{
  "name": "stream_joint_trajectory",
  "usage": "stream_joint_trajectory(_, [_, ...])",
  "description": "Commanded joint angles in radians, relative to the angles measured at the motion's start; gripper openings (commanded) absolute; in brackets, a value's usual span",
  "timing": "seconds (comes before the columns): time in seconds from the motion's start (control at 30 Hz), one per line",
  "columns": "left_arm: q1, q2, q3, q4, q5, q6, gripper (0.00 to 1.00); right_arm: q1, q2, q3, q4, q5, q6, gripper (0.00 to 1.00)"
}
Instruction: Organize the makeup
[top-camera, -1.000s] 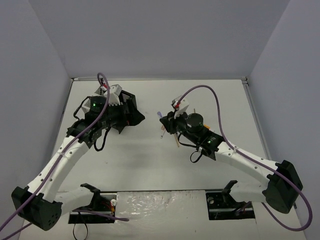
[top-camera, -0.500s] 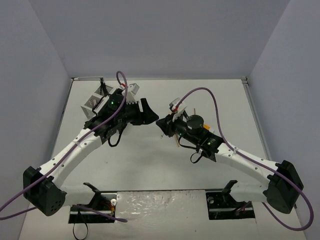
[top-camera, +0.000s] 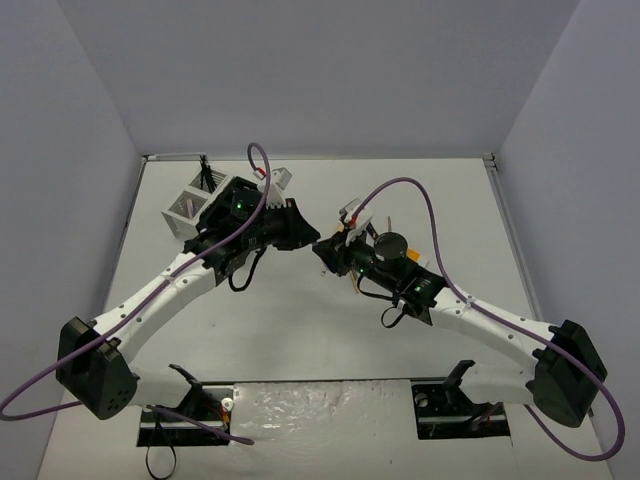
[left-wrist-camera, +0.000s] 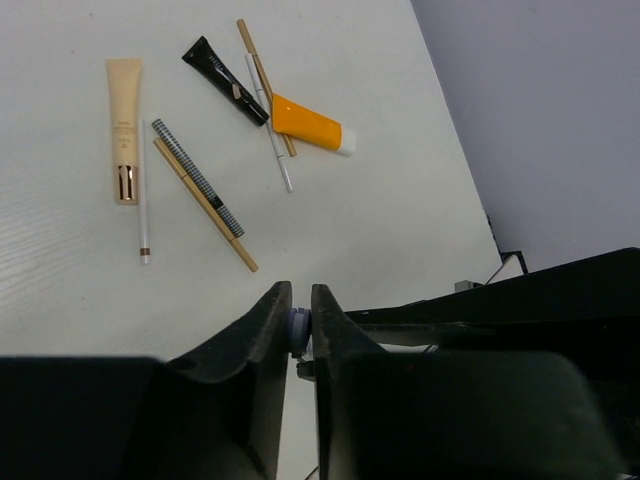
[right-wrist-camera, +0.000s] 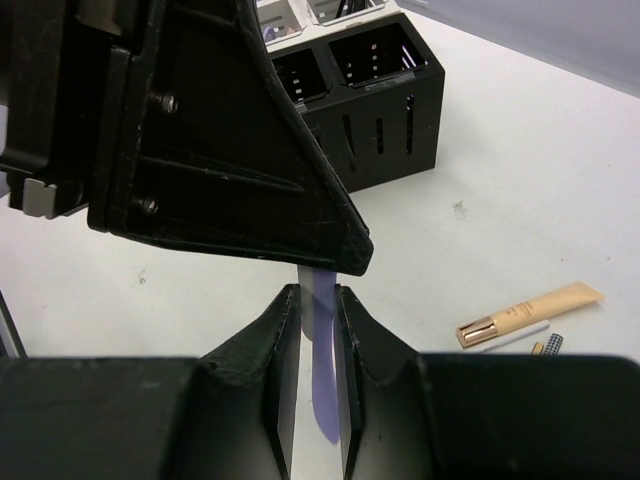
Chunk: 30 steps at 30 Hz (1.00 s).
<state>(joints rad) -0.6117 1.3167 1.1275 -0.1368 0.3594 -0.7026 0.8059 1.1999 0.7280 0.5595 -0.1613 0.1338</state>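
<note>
Both grippers meet above the middle of the table. In the right wrist view my right gripper (right-wrist-camera: 317, 295) is shut on the lilac piece (right-wrist-camera: 322, 370), whose top runs up under the left gripper's black finger (right-wrist-camera: 250, 150). The left wrist view has my left gripper (left-wrist-camera: 299, 300) shut on the same lilac piece (left-wrist-camera: 299, 328). From above, the left gripper (top-camera: 310, 238) and right gripper (top-camera: 323, 250) touch tip to tip. The rest of the makeup lies loose on the table: a beige tube (left-wrist-camera: 124, 100), a black tube (left-wrist-camera: 225, 80), an orange tube (left-wrist-camera: 312, 125), a checked pencil (left-wrist-camera: 197, 178) and thin pencils.
A black mesh box (right-wrist-camera: 370, 100) stands behind the left gripper. A white mesh box (top-camera: 188, 202) sits at the back left with dark sticks upright in it. The beige tube (right-wrist-camera: 530, 312) lies beneath the right gripper. Grey walls close in the table.
My left arm swung right from over the mesh boxes to the right gripper, and its jaws went from open to shut on the lilac piece. The right gripper kept its grip.
</note>
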Motion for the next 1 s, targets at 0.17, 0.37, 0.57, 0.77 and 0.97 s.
stream_joint_trajectory(0.17, [-0.008,-0.034,0.063,0.042,-0.047,0.026,0.00,0.004,-0.033,0.018,0.086,0.025,0.010,0.55])
stream_joint_trajectory(0.37, [0.021,-0.040,0.187,-0.163,-0.209,0.182,0.00,-0.001,-0.071,0.023,-0.001,0.129,-0.001,0.98])
stream_joint_trajectory(0.57, [0.274,-0.019,0.330,-0.295,-0.347,0.313,0.00,-0.022,-0.125,0.015,-0.111,0.245,-0.009,1.00])
stream_joint_trajectory(0.77, [0.520,0.098,0.446,-0.315,-0.415,0.401,0.00,-0.047,-0.153,-0.018,-0.166,0.277,0.004,1.00])
stream_joint_trajectory(0.97, [0.668,0.241,0.499,-0.252,-0.407,0.422,0.00,-0.063,-0.174,-0.045,-0.179,0.274,0.004,1.00])
